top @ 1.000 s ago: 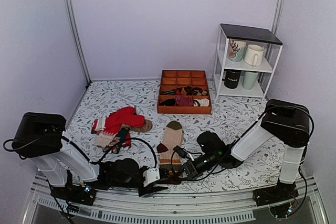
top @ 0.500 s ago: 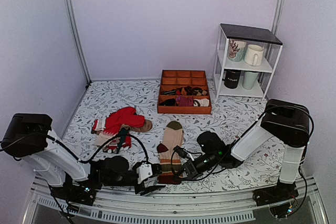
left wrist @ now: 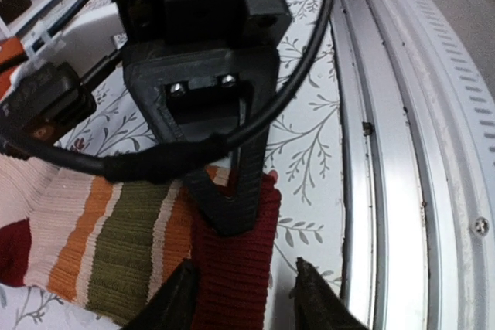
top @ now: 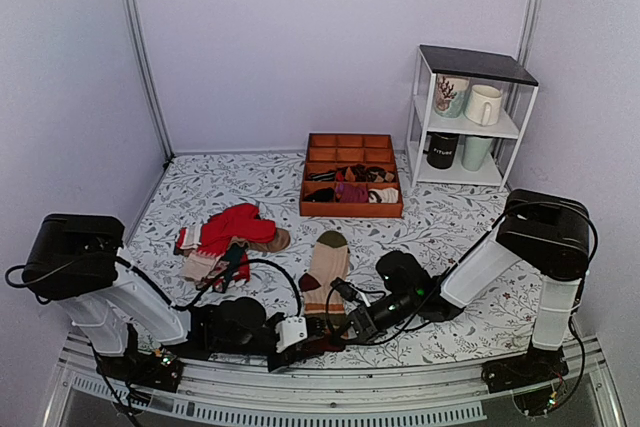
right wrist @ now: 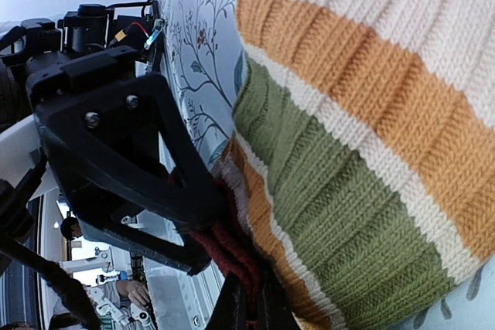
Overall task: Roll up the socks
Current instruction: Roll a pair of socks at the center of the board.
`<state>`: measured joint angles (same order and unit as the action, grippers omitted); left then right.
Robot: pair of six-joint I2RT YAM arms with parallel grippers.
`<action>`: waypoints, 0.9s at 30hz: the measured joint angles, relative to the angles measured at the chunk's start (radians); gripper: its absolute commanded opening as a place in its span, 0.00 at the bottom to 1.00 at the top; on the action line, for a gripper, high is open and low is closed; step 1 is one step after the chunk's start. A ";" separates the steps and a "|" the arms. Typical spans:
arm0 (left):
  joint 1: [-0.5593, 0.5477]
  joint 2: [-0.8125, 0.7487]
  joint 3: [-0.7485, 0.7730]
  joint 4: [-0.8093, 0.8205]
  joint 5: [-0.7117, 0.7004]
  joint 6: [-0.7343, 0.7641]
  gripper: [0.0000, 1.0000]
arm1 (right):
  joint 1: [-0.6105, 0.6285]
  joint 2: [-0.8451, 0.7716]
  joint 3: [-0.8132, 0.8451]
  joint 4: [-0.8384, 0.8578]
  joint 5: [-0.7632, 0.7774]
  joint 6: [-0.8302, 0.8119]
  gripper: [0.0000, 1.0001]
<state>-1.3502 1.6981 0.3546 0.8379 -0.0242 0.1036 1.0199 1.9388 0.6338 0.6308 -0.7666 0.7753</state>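
Observation:
The socks (top: 325,265) lie flat mid-table, olive toe far, maroon cuff at the near edge. My right gripper (top: 342,327) is shut on the cuff's right edge; in the right wrist view its fingertips (right wrist: 249,311) pinch the maroon folds below the olive and orange stripes (right wrist: 363,137). My left gripper (top: 302,339) is open at the cuff's near end. In the left wrist view its two fingers straddle the maroon cuff (left wrist: 232,268) and the gripper's gap (left wrist: 246,299) sits over it, with the right gripper's black finger (left wrist: 232,206) pressing on the cuff just ahead.
A pile of bright red socks (top: 235,227) lies left of the pair. An orange divided tray (top: 350,213) with small sock bundles stands behind. A white shelf (top: 470,117) with mugs is at the back right. The metal rail (left wrist: 402,152) runs along the near table edge.
My left arm swung back to the left half a second ago and has now returned, its open gripper at the cuff again. The right gripper and the socks have stayed put.

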 measured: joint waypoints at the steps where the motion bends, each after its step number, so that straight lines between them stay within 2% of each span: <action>1: 0.006 0.006 0.004 -0.004 0.007 -0.003 0.31 | 0.000 0.000 0.000 0.000 0.000 0.000 0.00; 4: 0.027 0.021 0.006 -0.008 0.016 -0.019 0.25 | 0.000 0.000 -0.006 0.008 0.000 0.003 0.00; 8: 0.036 0.032 0.006 -0.008 0.037 -0.040 0.13 | 0.000 0.000 -0.011 0.017 0.000 0.009 0.00; 9: 0.036 0.032 0.006 -0.007 0.043 -0.047 0.09 | 0.000 0.000 -0.012 0.019 0.000 0.011 0.00; 10: 0.037 0.032 0.006 -0.007 0.047 -0.052 0.01 | 0.000 0.000 -0.012 0.019 0.000 0.011 0.01; 16: 0.064 0.031 0.010 -0.019 0.106 -0.123 0.00 | 0.001 -0.010 -0.013 0.017 -0.002 -0.010 0.08; 18: 0.081 0.031 0.026 -0.047 0.135 -0.171 0.00 | 0.010 -0.043 -0.029 -0.001 0.023 -0.057 0.19; 20: 0.093 0.031 0.038 -0.069 0.161 -0.220 0.00 | 0.026 -0.111 -0.052 -0.045 0.072 -0.142 0.27; 27: 0.132 0.044 0.048 -0.088 0.242 -0.364 0.00 | 0.136 -0.387 -0.098 -0.117 0.332 -0.484 0.33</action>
<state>-1.2179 1.7420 0.4030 0.7502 0.2180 -0.2604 1.1557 1.5520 0.5354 0.5133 -0.4347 0.2909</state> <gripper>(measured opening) 0.027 0.313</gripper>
